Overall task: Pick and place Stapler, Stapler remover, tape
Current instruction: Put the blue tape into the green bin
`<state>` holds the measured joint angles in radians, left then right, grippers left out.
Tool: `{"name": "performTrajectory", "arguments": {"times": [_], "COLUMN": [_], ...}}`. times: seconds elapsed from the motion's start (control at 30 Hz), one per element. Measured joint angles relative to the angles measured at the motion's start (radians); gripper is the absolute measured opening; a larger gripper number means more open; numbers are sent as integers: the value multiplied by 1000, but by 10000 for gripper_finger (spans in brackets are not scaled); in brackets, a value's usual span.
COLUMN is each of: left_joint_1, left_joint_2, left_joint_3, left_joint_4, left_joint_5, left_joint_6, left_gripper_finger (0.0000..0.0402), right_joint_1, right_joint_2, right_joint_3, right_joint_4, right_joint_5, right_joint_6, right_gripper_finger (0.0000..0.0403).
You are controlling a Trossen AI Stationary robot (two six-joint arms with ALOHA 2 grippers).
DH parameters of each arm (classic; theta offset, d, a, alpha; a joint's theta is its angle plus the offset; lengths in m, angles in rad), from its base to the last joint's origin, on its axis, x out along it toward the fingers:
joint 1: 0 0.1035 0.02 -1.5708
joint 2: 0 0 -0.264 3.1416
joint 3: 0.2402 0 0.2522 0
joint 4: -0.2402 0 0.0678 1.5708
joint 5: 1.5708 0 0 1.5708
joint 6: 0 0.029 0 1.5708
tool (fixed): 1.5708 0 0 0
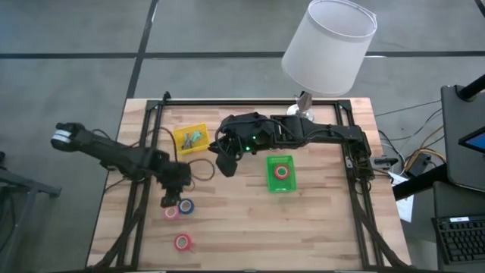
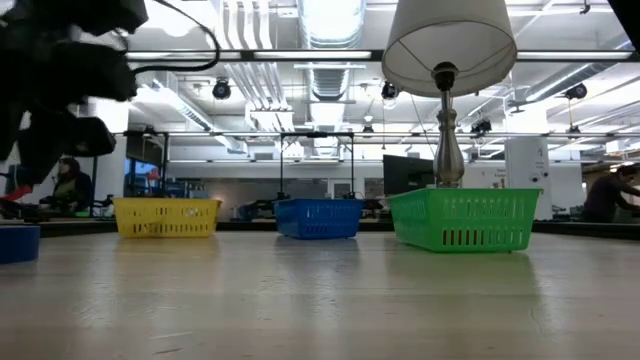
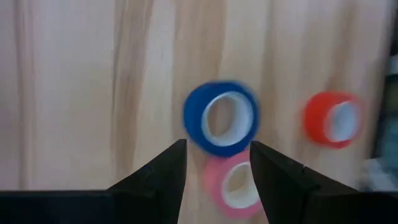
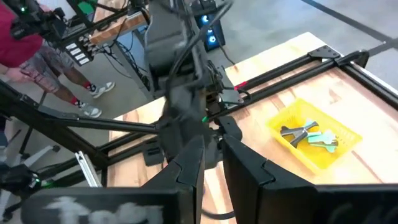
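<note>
We put the left gripper (image 1: 176, 199) low over the table's front-left area, fingers spread and pinching nothing, right above a touching pair of tape rolls: the blue roll (image 3: 221, 117) and the pink roll (image 3: 233, 185). In the left wrist view the pink roll sits between the two finger tips and the blue one just beyond them. A third, red roll (image 1: 182, 242) lies apart, nearer the front edge; a fourth already rests in the green tray (image 1: 281, 174), mid-table.

The yellow tray (image 1: 190, 137) near the back-left holds one black-handled and one green tool, which we read as staple removers. The blue tray (image 2: 318, 217) shows only in the low view.

The right gripper (image 1: 226, 167) hangs mid-table, fingers close together, and holds nothing we can see. It waits.

Our judgement: the step is grabbing one tape roll. To do it well:
- pick one roll only, since they touch and a wide grip could snag both
- centre the fingers across that roll's rim before closing
- come straight down and close firmly, as a flat roll slips easily
- lift clear before swinging toward the green tray
</note>
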<state>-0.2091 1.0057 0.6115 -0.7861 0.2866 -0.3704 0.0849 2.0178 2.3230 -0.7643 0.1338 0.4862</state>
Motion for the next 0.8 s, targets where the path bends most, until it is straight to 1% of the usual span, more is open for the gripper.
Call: {"name": "performTrajectory", "arguments": {"times": [0.1, 0.2, 0.27, 0.33, 0.43, 0.53, 0.67, 0.8], "left_joint_1": [-59, -78, -79, -81, -86, -86, -86, -87], "left_joint_2": [11, 27, 40, 57, 83, 111, 159, 215], "left_joint_3": [-27, -54, -73, -87, -104, -115, -126, -123], "left_joint_4": [47, 100, 142, 187, 197, 227, 273, 312], "left_joint_5": [-64, -115, -117, -94, -71, -79, -129, -133], "left_joint_6": [-54, -99, -107, -107, -96, -96, -94, -94], "left_gripper_finger": [178, 178, 178, 178, 178, 178, 178, 175], "right_joint_1": [0, 0, 1, 2, 4, 9, 11, 11], "right_joint_2": [0, 0, 0, 0, 0, 0, 0, 0], "right_joint_3": [0, 0, 0, 0, 0, 0, -2, -3], "right_joint_4": [0, 2, 7, 16, 21, 22, 24, 23], "right_joint_5": [0, 0, 0, 0, 0, 0, -1, -1], "right_joint_6": [23, 36, 39, 49, 79, 84, 94, 102], "right_gripper_finger": [52, 52, 52, 52, 52, 52, 52, 52]}}
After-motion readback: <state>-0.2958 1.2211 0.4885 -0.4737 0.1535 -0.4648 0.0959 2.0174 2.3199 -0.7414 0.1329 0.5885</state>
